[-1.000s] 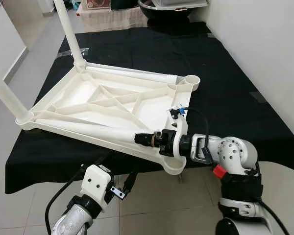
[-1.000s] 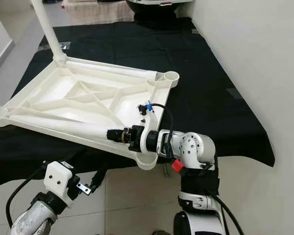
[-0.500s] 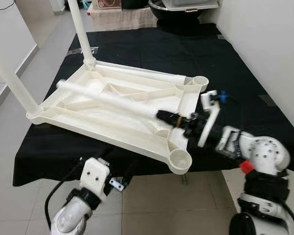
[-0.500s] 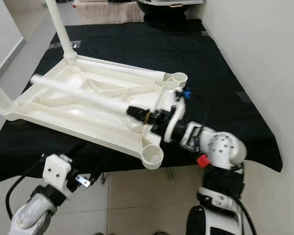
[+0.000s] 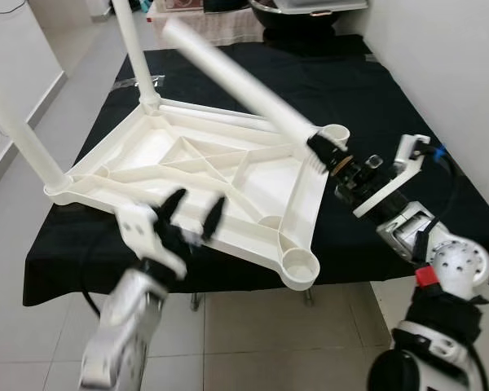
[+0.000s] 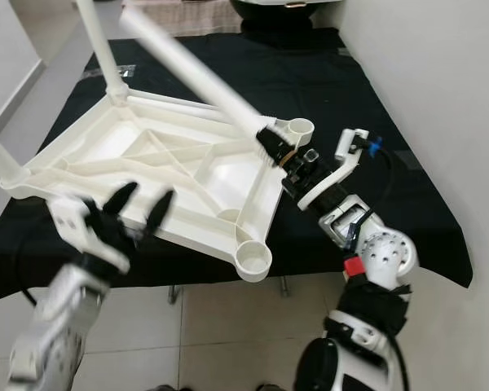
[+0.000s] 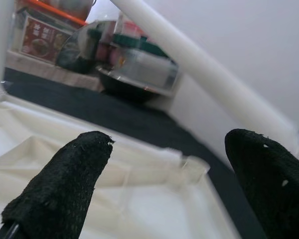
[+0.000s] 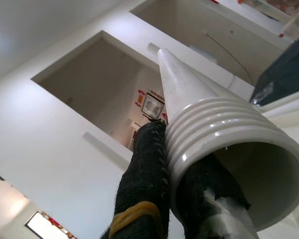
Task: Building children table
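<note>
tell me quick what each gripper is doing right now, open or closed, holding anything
Left gripper: open, holding nothing, hovering over the near edge of the upturned table top.
Right gripper: shut on the threaded end of the white table leg, lifted at a slant.

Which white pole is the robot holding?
Find the upside-down white table top on the black cloth. Two poles stand upright at its left corners. The held pole leans slanted above it, its ridged end pinched in the right pincer.

left gripper (image 5: 191,216) jaws spread, right gripper (image 5: 322,152) clamped
</note>
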Available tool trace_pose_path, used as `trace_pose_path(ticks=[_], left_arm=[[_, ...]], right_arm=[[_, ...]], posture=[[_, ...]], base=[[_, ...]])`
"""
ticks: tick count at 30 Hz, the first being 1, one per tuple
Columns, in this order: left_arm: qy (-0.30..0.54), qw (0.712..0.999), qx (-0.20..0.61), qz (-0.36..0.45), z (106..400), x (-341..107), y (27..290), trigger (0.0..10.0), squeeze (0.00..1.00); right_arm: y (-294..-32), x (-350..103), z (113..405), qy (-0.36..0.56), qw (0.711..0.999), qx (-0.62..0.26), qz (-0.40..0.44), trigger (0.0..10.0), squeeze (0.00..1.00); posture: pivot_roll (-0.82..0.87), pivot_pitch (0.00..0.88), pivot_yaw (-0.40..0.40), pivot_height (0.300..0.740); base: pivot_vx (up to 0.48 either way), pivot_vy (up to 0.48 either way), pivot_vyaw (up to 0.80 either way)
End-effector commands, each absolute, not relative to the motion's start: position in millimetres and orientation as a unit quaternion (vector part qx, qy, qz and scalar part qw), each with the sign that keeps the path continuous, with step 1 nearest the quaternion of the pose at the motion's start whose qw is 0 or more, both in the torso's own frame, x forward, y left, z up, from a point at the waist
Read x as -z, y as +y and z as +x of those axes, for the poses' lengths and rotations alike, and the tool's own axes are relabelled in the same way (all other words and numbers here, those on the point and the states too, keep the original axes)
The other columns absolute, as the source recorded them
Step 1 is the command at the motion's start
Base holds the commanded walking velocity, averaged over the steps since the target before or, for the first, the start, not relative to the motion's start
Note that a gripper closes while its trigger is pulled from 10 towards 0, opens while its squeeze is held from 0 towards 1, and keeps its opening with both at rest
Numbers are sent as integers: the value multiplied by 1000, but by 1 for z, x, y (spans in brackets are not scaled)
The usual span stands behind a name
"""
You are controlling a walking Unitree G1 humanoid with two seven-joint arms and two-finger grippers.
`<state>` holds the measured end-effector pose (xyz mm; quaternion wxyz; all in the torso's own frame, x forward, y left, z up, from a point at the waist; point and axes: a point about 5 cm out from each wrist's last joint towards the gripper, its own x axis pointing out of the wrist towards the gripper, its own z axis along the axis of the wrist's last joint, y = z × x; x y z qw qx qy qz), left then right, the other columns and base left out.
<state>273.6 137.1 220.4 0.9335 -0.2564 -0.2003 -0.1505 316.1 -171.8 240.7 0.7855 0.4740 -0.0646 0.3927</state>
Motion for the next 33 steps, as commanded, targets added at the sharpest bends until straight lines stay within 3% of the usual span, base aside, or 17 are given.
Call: trace_pose_path(ticks=[1,2,3,4,8,11,18,33], left_arm=[[-185,916,128,-333,285,-223,145,10000,0],[-185,916,128,-333,285,-223,145,10000,0],[-204,880,133,-407,298,-243,148,10000,0],[-213,863,137,-438,304,-251,151,10000,0],[-217,852,140,-455,307,-255,153,10000,0],[-215,814,175,-511,318,-272,152,10000,0],[-191,755,227,-585,325,-283,145,10000,0],[-183,741,296,-574,325,-297,141,10000,0]], right_arm=[[-166,-243,310,-79,773,-420,469,0,0],[-166,-243,310,-79,773,-420,469,0,0],[-160,-241,307,-77,759,-440,474,0,0],[-157,-243,305,-80,751,-450,476,0,0],[-156,-244,304,-82,745,-457,478,0,0],[-141,-246,290,-79,723,-508,461,0,0],[-126,-249,280,-74,693,-559,450,0,0],[-113,-250,274,-51,697,-586,410,0,0]], posture=[[-47,112,26,740],[-47,112,26,740],[-45,108,26,740],[-49,105,28,740],[-52,105,32,740],[-55,102,35,740],[-55,100,38,740],[-59,106,33,740]], base=[[0,0,0],[0,0,0],[0,0,0],[0,0,0],[0,0,0],[0,0,0],[0,0,0],[0,0,0]])
